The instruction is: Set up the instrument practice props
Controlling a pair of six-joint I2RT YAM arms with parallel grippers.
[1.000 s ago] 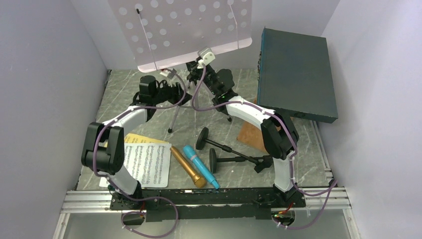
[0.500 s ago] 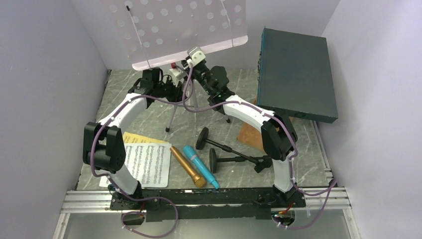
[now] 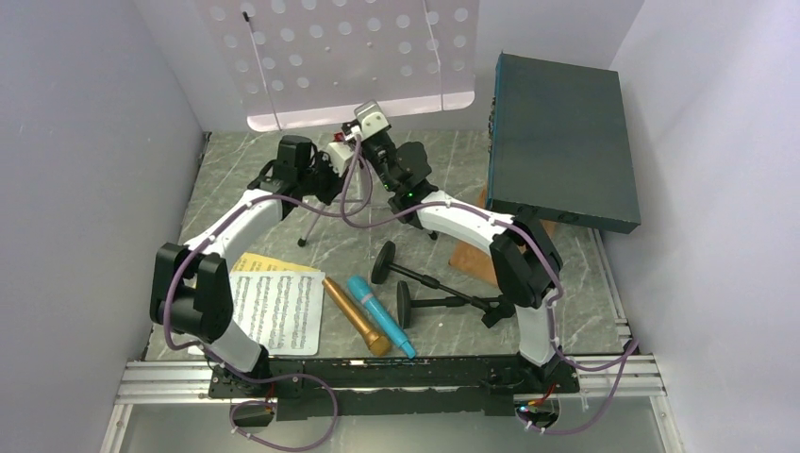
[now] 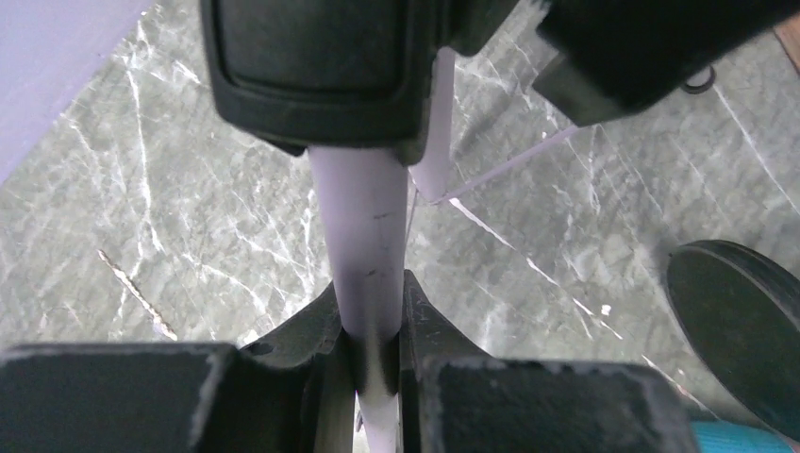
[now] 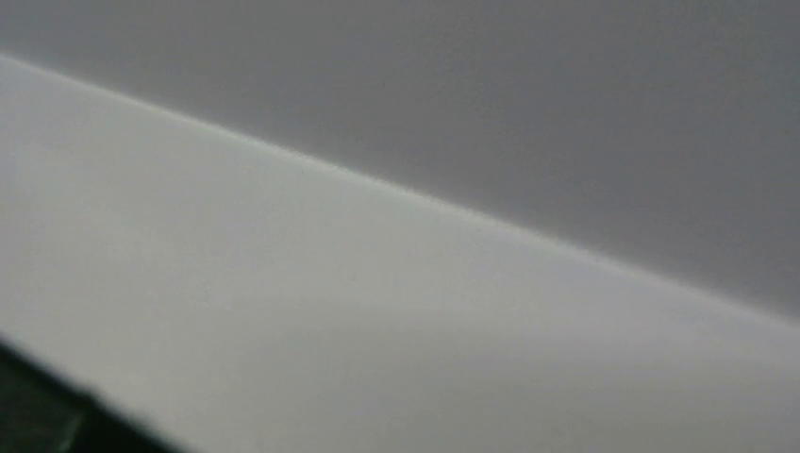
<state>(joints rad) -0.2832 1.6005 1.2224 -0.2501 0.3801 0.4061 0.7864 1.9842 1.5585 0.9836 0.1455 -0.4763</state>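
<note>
Top external view has the perforated music desk (image 3: 349, 57) raised in the upper middle of the frame, with one silver tripod leg (image 3: 309, 225) slanting down to the grey marbled table (image 3: 226, 179) below it. Both arms reach in under the desk's lower edge. At lower left a white sheet-music page (image 3: 281, 313) lies over a yellow page (image 3: 274, 264). Just right of them the gold microphone (image 3: 357, 316) and blue microphone (image 3: 380, 316) lie side by side. The two black mic holders (image 3: 429, 291) lie tipped over at centre, near a brown board (image 3: 472, 260) and the teal box (image 3: 561, 142) at right. Left wrist view shows the left gripper (image 4: 370, 316) clenched on the stand's pale tube (image 4: 363, 226). Right wrist view is a grey blur, so whether the right gripper (image 3: 357, 135) grasps anything cannot be told.
</note>
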